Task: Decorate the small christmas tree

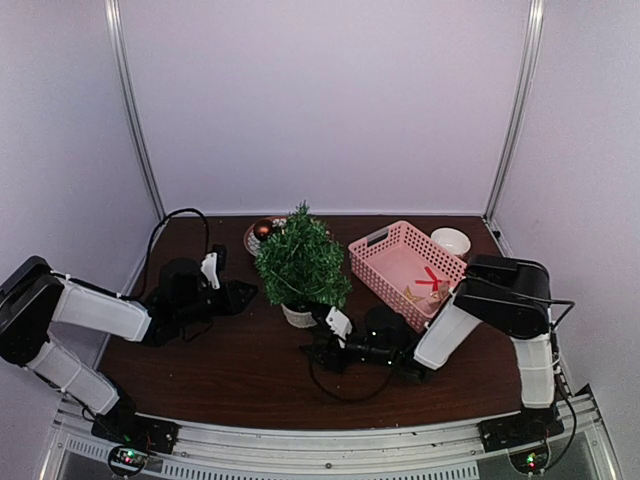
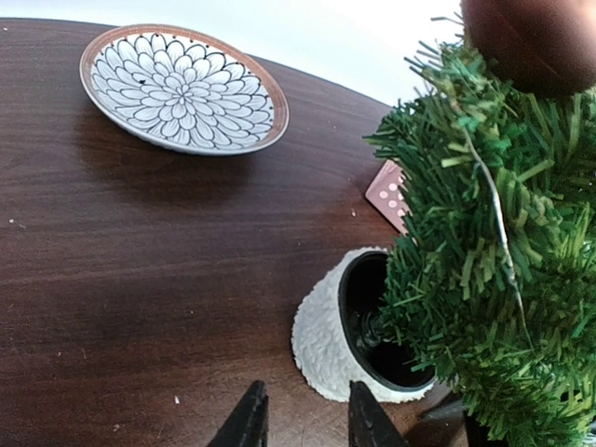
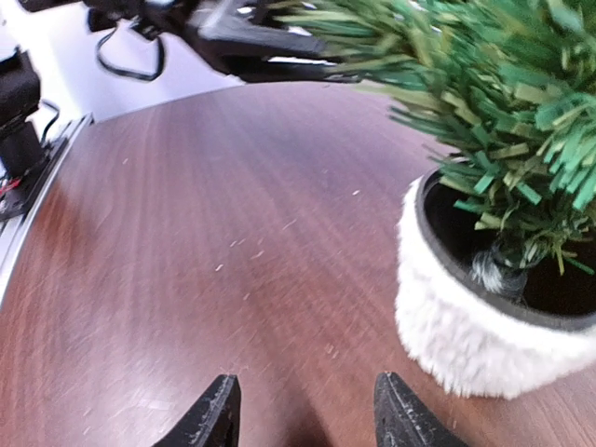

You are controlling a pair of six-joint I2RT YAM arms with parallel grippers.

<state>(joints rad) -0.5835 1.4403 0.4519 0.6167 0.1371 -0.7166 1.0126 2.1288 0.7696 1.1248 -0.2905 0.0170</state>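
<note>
The small christmas tree [image 1: 300,262] stands mid-table in its whitish pot [image 1: 298,316]. A brown ball ornament [image 2: 535,42] shows against its upper branches on the far left side [image 1: 264,229]. My left gripper [image 1: 240,296] is raised above the table left of the pot, open and empty. In the left wrist view the gripper [image 2: 307,426] is just short of the pot [image 2: 326,340]. My right gripper [image 1: 318,351] lies low in front of the pot, open and empty. In the right wrist view the gripper [image 3: 307,421] has the pot [image 3: 466,326] to its right.
A patterned plate [image 2: 183,88] lies empty behind and left of the tree. A pink basket [image 1: 405,262] stands to the tree's right with a red ornament [image 1: 432,280] and a tan one inside. A white bowl [image 1: 450,240] sits behind the basket.
</note>
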